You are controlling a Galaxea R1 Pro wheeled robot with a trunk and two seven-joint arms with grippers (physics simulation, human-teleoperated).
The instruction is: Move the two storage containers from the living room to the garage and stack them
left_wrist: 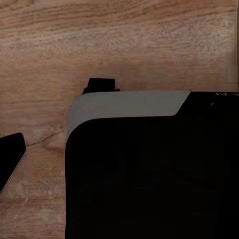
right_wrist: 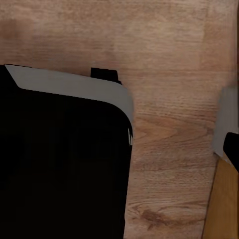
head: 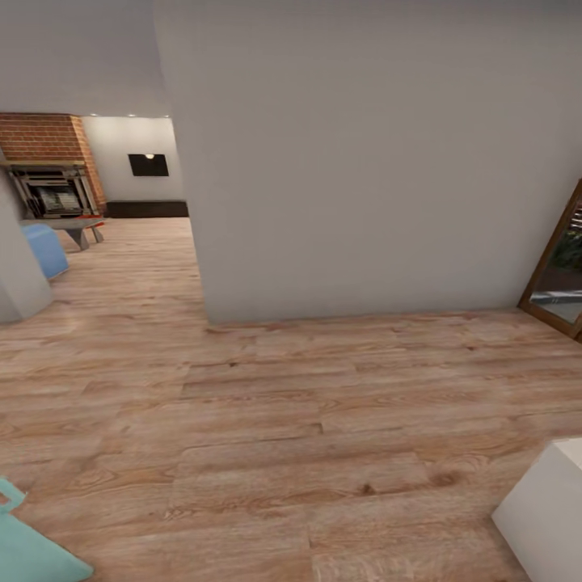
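One fireplace [head: 50, 174] (brick), one TV [head: 149, 165]

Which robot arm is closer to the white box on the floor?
Right, probably. The white box sits on the robot's right side, so the right arm hangs nearer; the left arm is across the black base.

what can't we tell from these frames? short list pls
- Living room, head view: seen through a gap beside the white wall, which hides most of it.
- Red item on the low table: too small to identify.
- Teal object and white block: cut off by the frame edges.
- Both wrist views: the robot's dark body blocks the view; claw state unreadable.
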